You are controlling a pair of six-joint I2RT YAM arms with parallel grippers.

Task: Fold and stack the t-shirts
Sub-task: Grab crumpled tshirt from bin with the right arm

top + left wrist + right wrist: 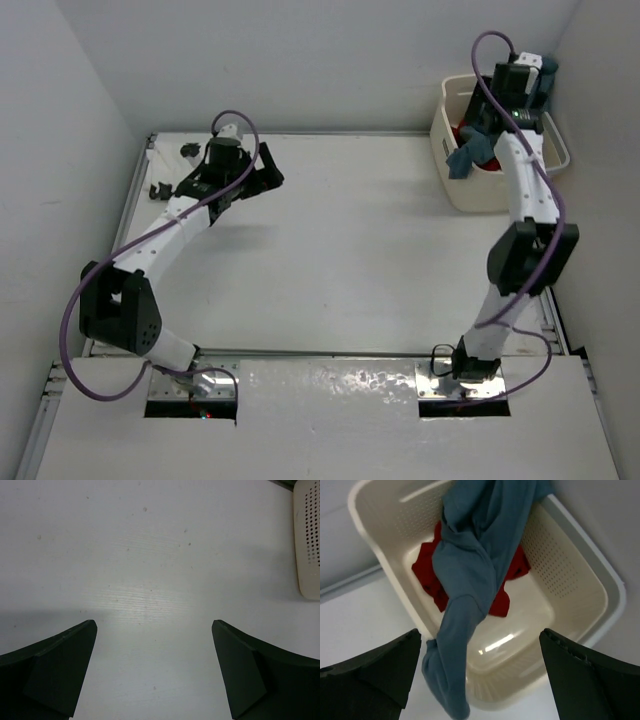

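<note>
Hovering above the laundry basket, the right fingers stand wide apart and hold nothing. The blue-grey shirt lies below the gap between them.

That shirt is bunched into a long, twisted rope. Its long axis runs from the basket's far side, across the inside, and over the rim. The loose end hangs outside the basket wall on the side toward the left arm. The upper end runs out of the wrist view, so I cannot tell what it rests on.

The red shirt lies crumpled on the basket floor, partly under the blue-grey one and pointing no clear way. A white shirt lies at the back left of the bench.

Both shirts in the basket look light, limp and easy to snag on each other. They should sag and trail rather than keep their shape. A pinch on the thick bunched fold over the basket's middle looks the surest hold on the blue-grey one.

Well away from the basket, the left fingers are also spread wide over bare bench.
</note>
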